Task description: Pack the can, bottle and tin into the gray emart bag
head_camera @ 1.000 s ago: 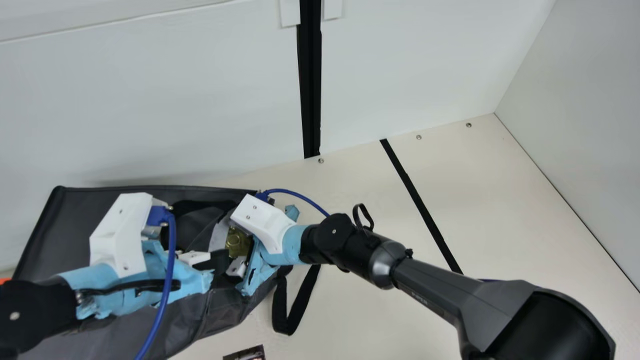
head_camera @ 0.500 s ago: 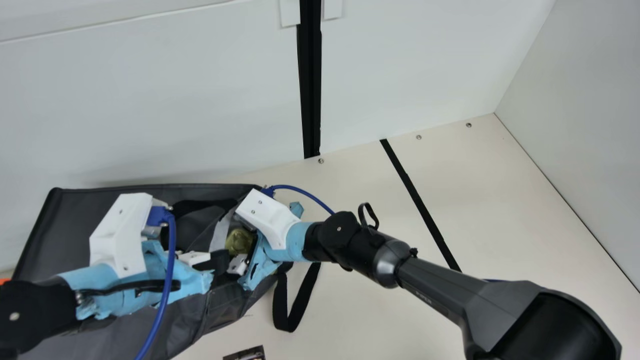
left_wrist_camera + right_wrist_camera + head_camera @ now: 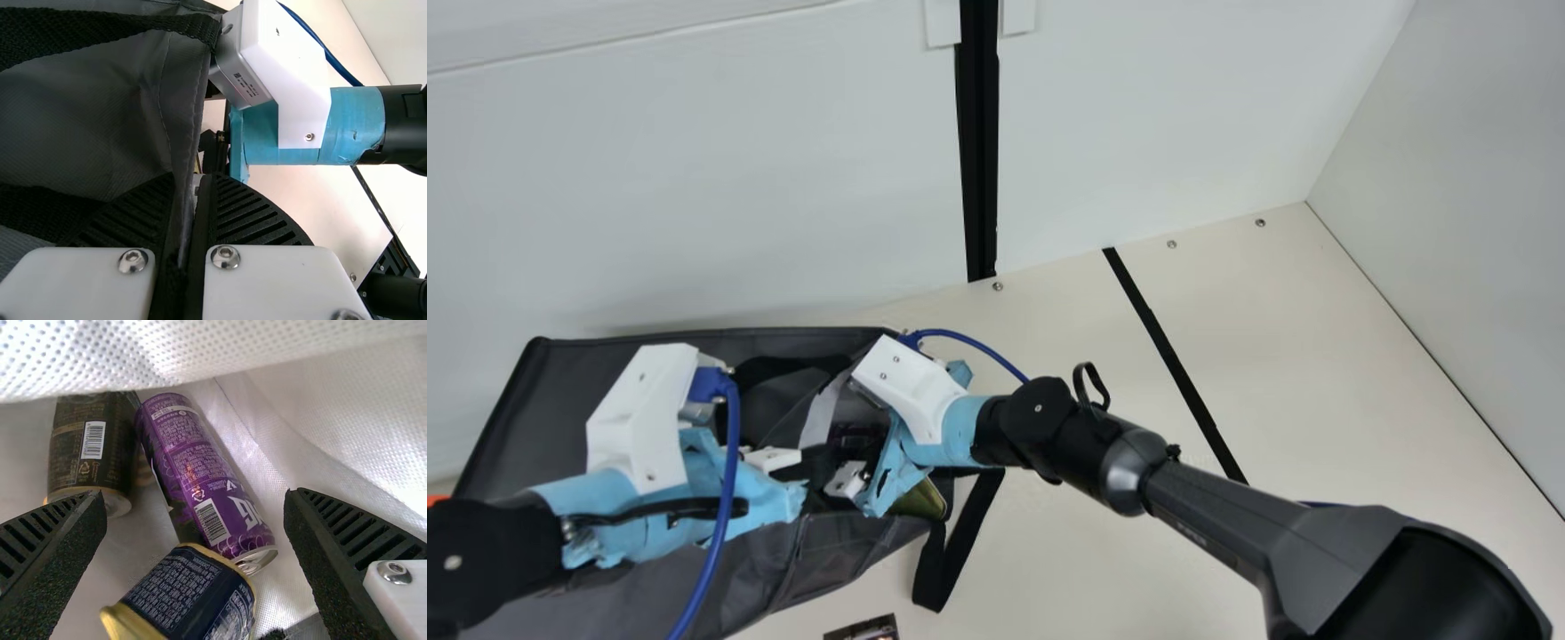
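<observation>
A: What's hard to make out around the gray emart bag (image 3: 560,382)?

B: It runs off the main view's bottom edge, and the right pincer's (image 3: 882,484) tips are hidden there. The right wrist view looks inside the bag: a fold covers one end of the dark brown can (image 3: 90,447), and the tin (image 3: 193,593) is cut off. In the main view a gold surface (image 3: 921,500) peeks out by the bag's mouth, too little to name

A: And on the tabletop (image 3: 1049,551)?

B: A dark thing (image 3: 864,629) near the bag, cut off too

A: How do the pincers stand?

B: The left pincer (image 3: 816,466) is clamped on the bag's rim. The right one's ribbed fingers are wide apart

A: Materials?

B: Smooth gray fabric, coarse black webbing for the strap (image 3: 951,560) beside the bag, dimpled white lining (image 3: 360,420) inside. The glossy purple can (image 3: 200,473) lies on it next to the brown one; the tin is navy, gold-rimmed

A: Any room?

B: The wall (image 3: 694,178) stands close behind the bag; the tabletop stretches wide to its right, partly under the right arm (image 3: 1200,498)
</observation>
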